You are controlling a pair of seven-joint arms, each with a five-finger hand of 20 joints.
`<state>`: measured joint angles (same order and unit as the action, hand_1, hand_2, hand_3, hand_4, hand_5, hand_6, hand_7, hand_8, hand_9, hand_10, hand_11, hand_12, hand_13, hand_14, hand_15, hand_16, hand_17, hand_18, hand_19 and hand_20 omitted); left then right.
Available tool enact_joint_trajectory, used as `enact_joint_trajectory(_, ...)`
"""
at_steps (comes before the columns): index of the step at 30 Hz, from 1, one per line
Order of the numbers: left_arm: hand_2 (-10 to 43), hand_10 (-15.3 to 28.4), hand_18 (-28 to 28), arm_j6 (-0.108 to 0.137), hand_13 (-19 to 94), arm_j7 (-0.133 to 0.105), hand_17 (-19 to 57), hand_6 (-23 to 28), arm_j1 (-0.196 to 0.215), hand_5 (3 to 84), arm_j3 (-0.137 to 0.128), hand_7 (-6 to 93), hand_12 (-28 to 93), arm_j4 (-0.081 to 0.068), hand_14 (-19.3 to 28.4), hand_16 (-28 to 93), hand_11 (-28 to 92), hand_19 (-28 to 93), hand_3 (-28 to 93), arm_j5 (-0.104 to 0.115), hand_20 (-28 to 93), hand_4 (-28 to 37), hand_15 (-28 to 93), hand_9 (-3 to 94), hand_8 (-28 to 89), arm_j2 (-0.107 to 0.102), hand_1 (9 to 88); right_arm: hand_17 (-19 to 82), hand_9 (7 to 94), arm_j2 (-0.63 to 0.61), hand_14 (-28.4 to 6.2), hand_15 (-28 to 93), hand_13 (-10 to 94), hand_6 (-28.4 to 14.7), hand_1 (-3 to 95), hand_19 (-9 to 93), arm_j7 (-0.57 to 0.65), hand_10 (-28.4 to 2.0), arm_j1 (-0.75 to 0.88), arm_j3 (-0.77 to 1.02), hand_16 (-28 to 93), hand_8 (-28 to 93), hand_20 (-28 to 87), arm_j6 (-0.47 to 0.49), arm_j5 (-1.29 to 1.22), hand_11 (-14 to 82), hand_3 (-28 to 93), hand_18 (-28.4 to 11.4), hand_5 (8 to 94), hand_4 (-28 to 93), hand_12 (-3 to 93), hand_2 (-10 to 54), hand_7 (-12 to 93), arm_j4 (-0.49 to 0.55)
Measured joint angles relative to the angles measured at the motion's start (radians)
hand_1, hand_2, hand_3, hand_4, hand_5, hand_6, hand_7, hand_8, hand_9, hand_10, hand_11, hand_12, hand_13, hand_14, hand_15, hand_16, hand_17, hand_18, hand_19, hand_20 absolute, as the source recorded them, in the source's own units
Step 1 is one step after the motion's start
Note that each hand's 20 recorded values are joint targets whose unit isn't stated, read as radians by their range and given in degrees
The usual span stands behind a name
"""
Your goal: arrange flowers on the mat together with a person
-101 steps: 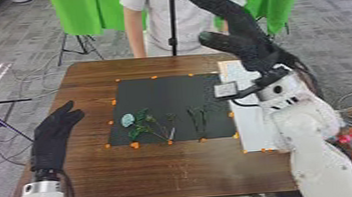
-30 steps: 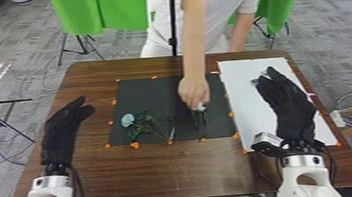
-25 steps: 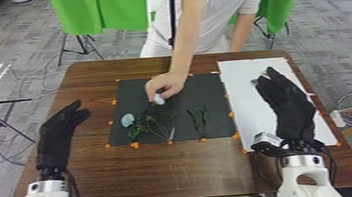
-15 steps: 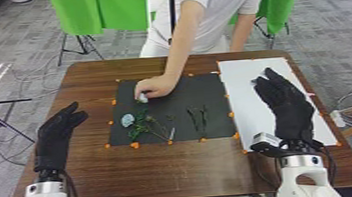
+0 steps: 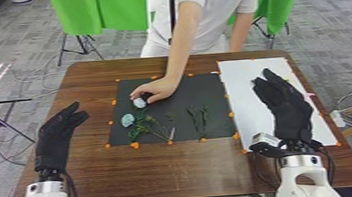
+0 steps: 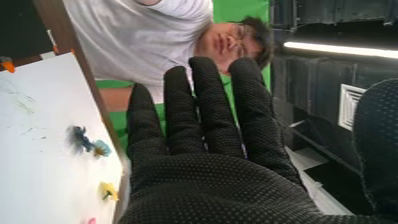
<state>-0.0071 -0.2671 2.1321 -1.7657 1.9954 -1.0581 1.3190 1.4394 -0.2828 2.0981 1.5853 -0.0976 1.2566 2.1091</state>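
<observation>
brown desk [image 5: 205,174]: person's hand [image 5: 160,88] pinches pale flower [image 5: 139,103], far left of mat [image 5: 203,90]; best laid gently. robot's right hand [image 5: 286,109]: fingers straight, slightly spread.

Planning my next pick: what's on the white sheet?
On the sheet: a dark blue flower, a light blue one, a yellow one and a bit of pink. In the head view, the right hand covers part, so more may be hidden.

Lab-like room: green backdrop [image 5: 98,11], black tripod stand [image 5: 84,52], cables [image 5: 45,88] across grey carpet [image 5: 26,47].
</observation>
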Motion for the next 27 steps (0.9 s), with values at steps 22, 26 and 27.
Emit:
enact_joint_trajectory(22,-2.0,14.0,11.7,-0.001,37,0.001,5.0,4.3,-0.004,48.9,0.001,13.1,17,-0.001,18.5,4,20,2,68,0.001,17,-20.2,17,48.1,-5,-0.003,25.1,20,48.0,-0.001,-9.9,12,34,-1.5,6.5,2,0.000,-14.0,0.001,0.002,9,-9,26,0.010,0.003,5.9,82,-11.9,45.8,-18,11.5,4.0,12,0.001)
enact_joint_trajectory(26,-2.0,14.2,11.6,-0.001,37,0.001,5.1,4.3,-0.001,48.9,0.001,13.1,17,0.000,18.5,4,20,2,68,0.001,17,-20.2,17,48.2,-5,-0.001,25.0,21,48.7,0.000,-9.7,13,35,-1.6,8.9,7,-0.002,-14.1,0.002,0.010,9,-9,30,0.008,0.007,6.3,82,-12.1,46.1,-18,12.6,1.8,13,0.002)
enact_joint_trajectory(27,-2.0,14.2,11.6,-0.001,37,0.002,5.1,4.3,-0.001,48.9,0.001,13.2,17,0.001,18.5,4,20,2,68,0.001,17,-20.2,17,48.2,-5,-0.001,25.0,21,48.7,0.000,-9.7,13,35,-1.6,10.0,8,-0.002,-14.1,0.002,0.014,9,-9,30,0.007,0.010,6.3,81,-12.2,46.1,-18,12.8,0.6,13,0.002)
